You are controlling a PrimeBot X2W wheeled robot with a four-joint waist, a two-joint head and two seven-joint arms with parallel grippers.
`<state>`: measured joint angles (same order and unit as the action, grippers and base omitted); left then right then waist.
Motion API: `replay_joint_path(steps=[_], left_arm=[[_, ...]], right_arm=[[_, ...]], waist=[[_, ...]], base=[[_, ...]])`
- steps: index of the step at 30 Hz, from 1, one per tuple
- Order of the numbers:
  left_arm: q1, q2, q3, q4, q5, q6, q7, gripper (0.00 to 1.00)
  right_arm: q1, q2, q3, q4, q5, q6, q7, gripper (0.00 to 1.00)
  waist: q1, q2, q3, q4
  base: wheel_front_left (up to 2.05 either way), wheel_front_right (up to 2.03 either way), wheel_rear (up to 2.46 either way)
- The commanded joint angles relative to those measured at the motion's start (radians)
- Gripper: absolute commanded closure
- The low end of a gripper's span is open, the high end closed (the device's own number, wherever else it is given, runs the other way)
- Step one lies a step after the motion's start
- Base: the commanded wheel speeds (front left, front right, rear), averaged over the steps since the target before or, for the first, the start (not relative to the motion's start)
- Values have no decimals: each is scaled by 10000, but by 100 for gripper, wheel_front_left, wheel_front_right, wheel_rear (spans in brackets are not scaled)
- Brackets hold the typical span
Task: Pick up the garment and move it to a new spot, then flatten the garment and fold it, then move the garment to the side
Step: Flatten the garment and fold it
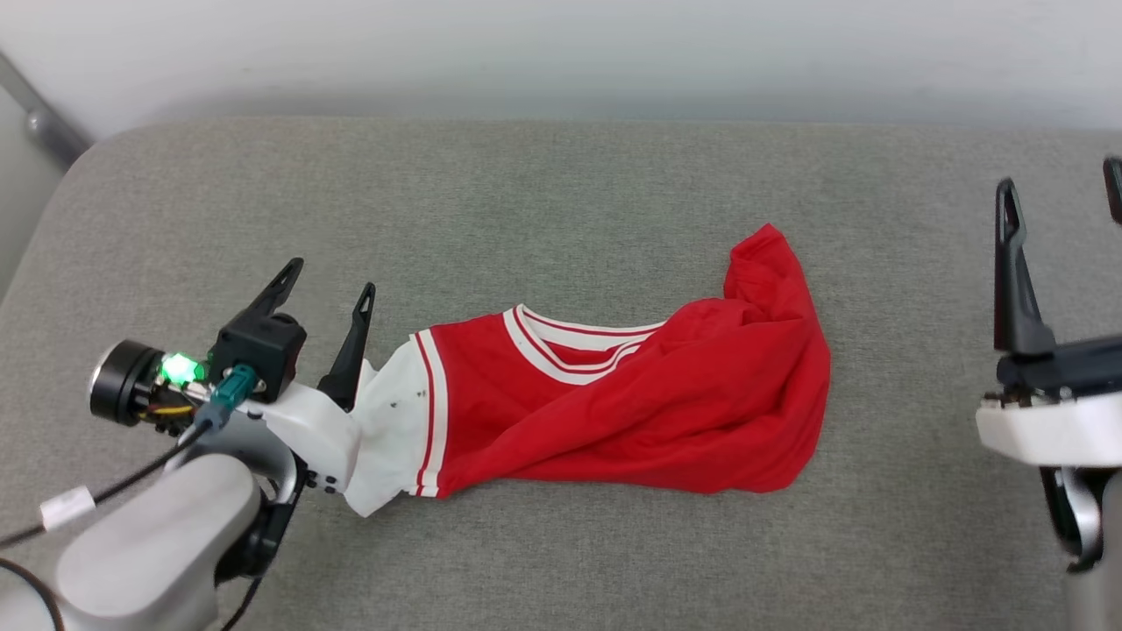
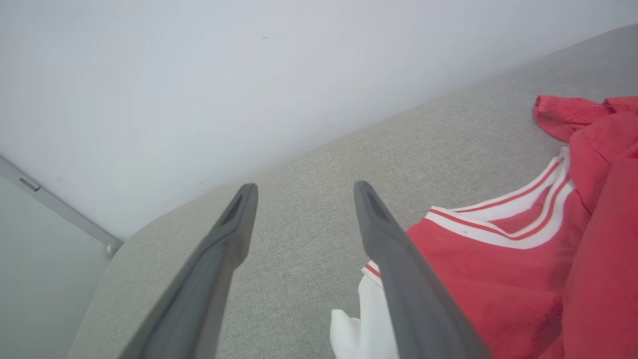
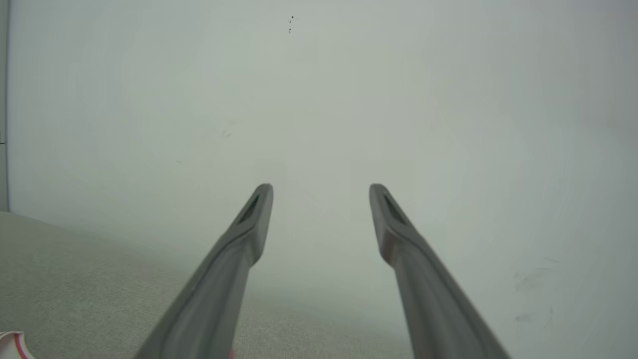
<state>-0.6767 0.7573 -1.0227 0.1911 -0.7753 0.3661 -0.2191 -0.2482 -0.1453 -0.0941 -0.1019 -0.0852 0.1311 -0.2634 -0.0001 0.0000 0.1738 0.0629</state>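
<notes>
Closest to me, at the lower left of the head view, my left gripper (image 1: 330,276) hovers well above the grey fabric cushion (image 1: 561,193), with a green light (image 1: 180,368) glowing on its wrist. Its two dark fingers are spread wide. In the left wrist view (image 2: 304,185) I see just bare grey weave between them, so it has hold of nothing.

Just beside its inner finger lies the garment's white sleeve (image 1: 390,421), edged with red and white stripes. I can't tell from here whether the finger brushes the cloth or clears it.

The garment (image 1: 684,394), a red basketball-style T-shirt, lies crumpled across the middle of the cushion. Its striped collar (image 1: 570,346) faces up, and a red fold is thrown over the body. One red corner peaks toward the far right.

Well apart from it, at the right edge, my right gripper (image 1: 1060,173) stands with its fingers pointing up the head view. They are as wide apart as the left gripper's and just as empty. Its wrist view (image 3: 320,187) shows pale wall between them.

Beyond the cushion's far edge rises that plain pale wall (image 1: 561,44).
</notes>
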Motion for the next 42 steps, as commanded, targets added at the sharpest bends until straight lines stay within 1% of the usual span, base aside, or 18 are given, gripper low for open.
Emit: replay_joint_path(steps=[1,4,5,7,10,12,15,18,21,24,27,29,30,32,36,40,41,42], left_arm=[[319,-139,206,-116,102,368,-213,0],[894,-382,831,-451,300,1188,-429,0],[1067,-468,1049,-613,433,1417,-456,0],[1471,-677,1677,-1065,903,1844,-473,0],[2308,-976,2589,-1767,1636,2363,-466,0],[2747,-1177,3166,-2109,2092,2492,-459,0],[3401,-1613,3950,-2428,2707,2497,-460,0],[3867,-2099,4651,-2657,3264,2340,-461,0],[4178,-2639,5148,-2737,3759,2044,-462,0],[4317,-3159,5624,-2747,4222,1695,-462,0],[4381,-3739,5926,-2737,4714,1312,-463,0],[4395,-4092,6125,-2685,4969,1047,-463,0],[4388,-4466,6351,-2642,5194,799,-463,0],[4396,-4794,6564,-2595,5392,560,-463,0],[4499,-5331,6999,-2481,5756,140,-463,0],[4614,-5677,7472,-2394,6054,-229,-464,0],[4667,-5730,7576,-2364,6124,-315,-464,0],[4700,-5776,7679,-2343,6197,-386,-464,0]], right_arm=[[-371,-346,230,249,81,-5,-20,0],[-1103,-1281,923,1127,324,-7,12,0],[-1413,-1564,1226,1396,511,-7,204,0],[-2029,-2223,2053,1876,1010,-7,949,0],[-3001,-3341,3699,2356,2144,-7,2712,0],[-3714,-4070,4831,2484,3183,-7,4041,0],[-4755,-5152,6581,2374,4787,-7,6100,0],[-5773,-5927,7935,2110,6145,-8,7853,0],[-6676,-6395,9052,2013,7142,-8,9387,0],[-7342,-6595,9948,2151,7835,-7,10627,0],[-7839,-6666,10661,2407,8354,-7,11431,0],[-8077,-6637,11011,2651,8600,-8,11735,0],[-8182,-6555,11319,2945,8796,-8,11886,0],[-8168,-6465,11598,3190,8973,-7,11905,0],[-7901,-6378,12260,3589,9337,-5,11707,0],[-7884,-6355,12736,3773,9516,-7,11328,0],[-7975,-6382,12810,3805,9551,-7,11222,53],[-8093,-6405,12862,3815,9558,-7,11058,97]], waist=[[1,0,-3,101],[1,0,7,244],[1,0,27,291],[1,0,88,373],[1,0,258,461],[1,0,401,550],[1,0,629,695],[1,0,931,871],[1,0,1268,1062],[1,0,1604,1259],[1,0,1944,1483],[1,0,2158,1609],[1,0,2344,1727],[1,0,2505,1831],[1,0,2683,1934],[1,0,2666,1900],[1,0,2613,1873],[1,0,2545,1846]], base=[[0,0,0],[0,0,0],[0,0,0],[0,0,0],[0,0,0],[0,0,0],[0,0,0],[0,0,0],[0,0,0],[0,0,0],[0,0,0],[0,0,0],[0,0,0],[0,0,0],[0,0,0],[0,0,0],[0,0,0],[0,0,0]])
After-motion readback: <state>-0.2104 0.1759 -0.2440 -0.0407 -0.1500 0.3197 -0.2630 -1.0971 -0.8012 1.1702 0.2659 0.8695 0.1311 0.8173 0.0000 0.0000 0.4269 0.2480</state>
